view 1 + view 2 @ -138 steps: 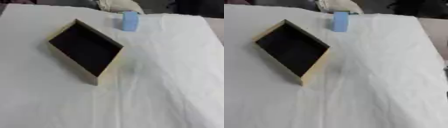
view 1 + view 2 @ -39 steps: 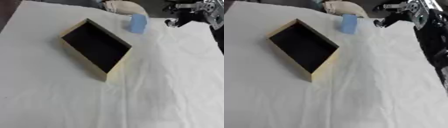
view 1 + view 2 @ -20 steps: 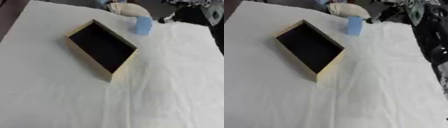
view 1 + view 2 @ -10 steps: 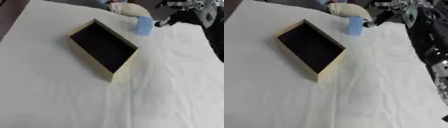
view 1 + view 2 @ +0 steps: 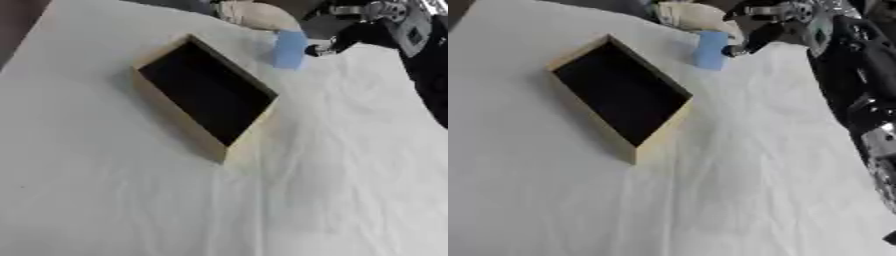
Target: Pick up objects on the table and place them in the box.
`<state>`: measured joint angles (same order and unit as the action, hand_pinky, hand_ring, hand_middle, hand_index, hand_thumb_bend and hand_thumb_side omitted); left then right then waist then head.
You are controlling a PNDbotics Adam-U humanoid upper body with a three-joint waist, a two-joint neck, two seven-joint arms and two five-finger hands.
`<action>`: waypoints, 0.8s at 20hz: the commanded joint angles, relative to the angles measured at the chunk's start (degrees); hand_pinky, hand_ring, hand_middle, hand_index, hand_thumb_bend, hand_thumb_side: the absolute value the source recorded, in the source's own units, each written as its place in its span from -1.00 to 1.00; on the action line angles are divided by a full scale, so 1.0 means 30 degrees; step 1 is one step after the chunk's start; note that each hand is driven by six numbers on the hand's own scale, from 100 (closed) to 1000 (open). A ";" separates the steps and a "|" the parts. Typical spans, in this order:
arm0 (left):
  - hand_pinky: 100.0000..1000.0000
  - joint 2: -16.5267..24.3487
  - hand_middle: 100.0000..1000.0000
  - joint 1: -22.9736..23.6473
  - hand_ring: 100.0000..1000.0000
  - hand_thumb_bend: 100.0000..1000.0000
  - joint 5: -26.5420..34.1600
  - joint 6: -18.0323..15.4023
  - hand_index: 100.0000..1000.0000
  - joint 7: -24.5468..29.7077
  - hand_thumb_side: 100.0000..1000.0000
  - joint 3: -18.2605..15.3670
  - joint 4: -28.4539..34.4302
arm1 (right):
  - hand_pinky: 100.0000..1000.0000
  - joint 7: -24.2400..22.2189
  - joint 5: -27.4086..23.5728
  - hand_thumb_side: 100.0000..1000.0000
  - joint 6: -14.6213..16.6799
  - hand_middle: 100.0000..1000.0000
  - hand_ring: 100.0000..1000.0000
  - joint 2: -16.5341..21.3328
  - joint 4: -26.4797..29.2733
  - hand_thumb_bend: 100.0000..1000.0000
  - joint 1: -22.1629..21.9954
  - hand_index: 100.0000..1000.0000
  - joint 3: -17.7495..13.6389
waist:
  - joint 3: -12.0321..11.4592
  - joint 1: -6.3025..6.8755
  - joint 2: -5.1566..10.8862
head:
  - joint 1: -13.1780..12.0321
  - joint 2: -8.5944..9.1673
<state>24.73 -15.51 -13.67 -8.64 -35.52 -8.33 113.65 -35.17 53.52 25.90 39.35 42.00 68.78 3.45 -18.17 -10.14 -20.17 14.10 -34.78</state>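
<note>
A wooden box (image 5: 177, 115) with a black inside lies askew on the white-clothed table (image 5: 332, 195), its opening facing up and nothing visible in it. Behind it, near the far edge, a light blue block (image 5: 710, 49) stands upright. My right hand (image 5: 756, 34) comes in from the upper right, and its dark fingers (image 5: 317, 49) stretch out to the block's right side, just beside it or touching it. The hand is open and holds nothing. My left hand shows in neither view.
A pale beige rounded thing (image 5: 255, 15) lies at the far edge just behind the blue block. My right arm (image 5: 859, 95) runs down the right side of the right eye view. White cloth spreads in front of and to the right of the box.
My right hand has moved in from the upper right, leftward and down, until its fingers reach the blue block. The whole picture has also shifted, so the camera has moved.
</note>
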 commanded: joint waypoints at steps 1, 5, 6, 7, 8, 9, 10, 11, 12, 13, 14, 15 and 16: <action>0.23 0.0321 0.38 -0.0219 0.26 -0.84 -0.0149 -0.0023 0.40 -0.0049 0.61 -0.0068 0.0314 | 0.99 0.0111 -0.0475 0.33 -0.0348 0.86 0.99 0.0936 0.0632 -0.44 0.0452 1.00 -0.0308 | -0.0051 0.0165 0.0204 | 0.0295 0.0405; 0.23 0.0325 0.38 -0.0273 0.26 -0.84 -0.0216 -0.0039 0.40 -0.0034 0.61 -0.0041 0.0314 | 0.99 -0.0002 -0.0746 0.33 -0.0597 0.86 1.00 0.0910 0.0795 -0.46 0.0658 1.00 -0.0359 | -0.0158 0.0152 -0.0032 | 0.0419 0.0517; 0.23 0.0326 0.38 -0.0279 0.26 -0.84 -0.0223 -0.0038 0.40 -0.0033 0.61 -0.0038 0.0314 | 0.99 -0.0041 -0.0775 0.33 -0.0629 0.86 1.00 0.0906 0.0815 -0.46 0.0674 1.00 -0.0358 | -0.0167 0.0151 -0.0047 | 0.0427 0.0525; 0.23 0.0327 0.38 -0.0283 0.26 -0.84 -0.0228 -0.0036 0.40 -0.0032 0.61 -0.0036 0.0314 | 0.99 -0.0072 -0.0798 0.33 -0.0652 0.86 1.00 0.0905 0.0833 -0.46 0.0681 1.00 -0.0357 | -0.0171 0.0151 -0.0054 | 0.0431 0.0528; 0.23 0.0327 0.38 -0.0284 0.26 -0.84 -0.0231 -0.0035 0.40 -0.0032 0.61 -0.0035 0.0314 | 0.99 -0.0096 -0.0816 0.33 -0.0670 0.86 1.00 0.0905 0.0849 -0.46 0.0684 1.00 -0.0356 | -0.0173 0.0150 -0.0058 | 0.0433 0.0530; 0.23 0.0327 0.38 -0.0285 0.26 -0.84 -0.0233 -0.0034 0.40 -0.0033 0.61 -0.0034 0.0314 | 0.99 -0.0114 -0.0830 0.33 -0.0682 0.86 1.00 0.0905 0.0861 -0.46 0.0685 1.00 -0.0355 | -0.0174 0.0150 -0.0060 | 0.0434 0.0531; 0.23 0.0327 0.38 -0.0286 0.26 -0.84 -0.0234 -0.0034 0.40 -0.0033 0.61 -0.0034 0.0314 | 0.99 -0.0128 -0.0841 0.33 -0.0692 0.86 1.00 0.0906 0.0871 -0.46 0.0685 1.00 -0.0353 | -0.0174 0.0150 -0.0060 | 0.0434 0.0531; 0.23 0.0330 0.38 -0.0285 0.26 -0.85 -0.0236 -0.0034 0.39 -0.0031 0.62 -0.0031 0.0314 | 0.98 -0.0136 -0.0853 0.32 -0.0704 0.85 0.99 0.0898 0.0876 -0.48 0.0686 1.00 -0.0360 | -0.0185 0.0147 -0.0071 | 0.0450 0.0534; 0.23 0.0351 0.38 -0.0344 0.26 -0.86 -0.0256 -0.0063 0.39 -0.0013 0.62 -0.0011 0.0314 | 0.98 -0.0108 -0.0882 0.32 -0.0789 0.85 0.99 0.0857 0.0858 -0.49 0.0745 1.00 -0.0460 | -0.0331 0.0095 -0.0255 | 0.0608 0.0670; 0.23 0.0354 0.38 -0.0423 0.26 -0.86 -0.0274 -0.0093 0.39 0.0000 0.62 0.0003 0.0314 | 0.98 -0.0093 -0.0893 0.32 -0.0873 0.85 0.99 0.0849 0.0842 -0.49 0.0820 1.00 -0.0537 | -0.0430 0.0056 -0.0397 | 0.0704 0.0790; 0.23 0.0351 0.38 -0.0468 0.26 -0.86 -0.0288 -0.0108 0.40 0.0009 0.62 0.0009 0.0314 | 0.98 -0.0108 -0.0909 0.32 -0.0916 0.85 0.99 0.0834 0.0831 -0.51 0.0870 1.00 -0.0571 | -0.0493 0.0031 -0.0494 | 0.0765 0.0859; 0.23 0.0347 0.38 -0.0493 0.26 -0.86 -0.0297 -0.0115 0.40 0.0013 0.62 0.0012 0.0314 | 0.98 -0.0136 -0.0926 0.32 -0.0938 0.85 0.99 0.0825 0.0826 -0.51 0.0903 1.00 -0.0584 | -0.0525 0.0017 -0.0547 | 0.0798 0.0895; 0.23 0.0351 0.38 -0.0518 0.26 -0.87 -0.0306 -0.0124 0.40 0.0013 0.61 0.0013 0.0314 | 0.98 -0.0182 -0.0938 0.31 -0.0954 0.85 1.00 0.0814 0.0812 -0.53 0.0919 1.00 -0.0586 | -0.0555 -0.0007 -0.0595 | 0.0825 0.0932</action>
<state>24.73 -16.46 -14.17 -8.72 -35.51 -8.29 113.65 -35.76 51.25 23.34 39.72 43.50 70.11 2.38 -19.82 -10.70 -23.19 16.24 -32.81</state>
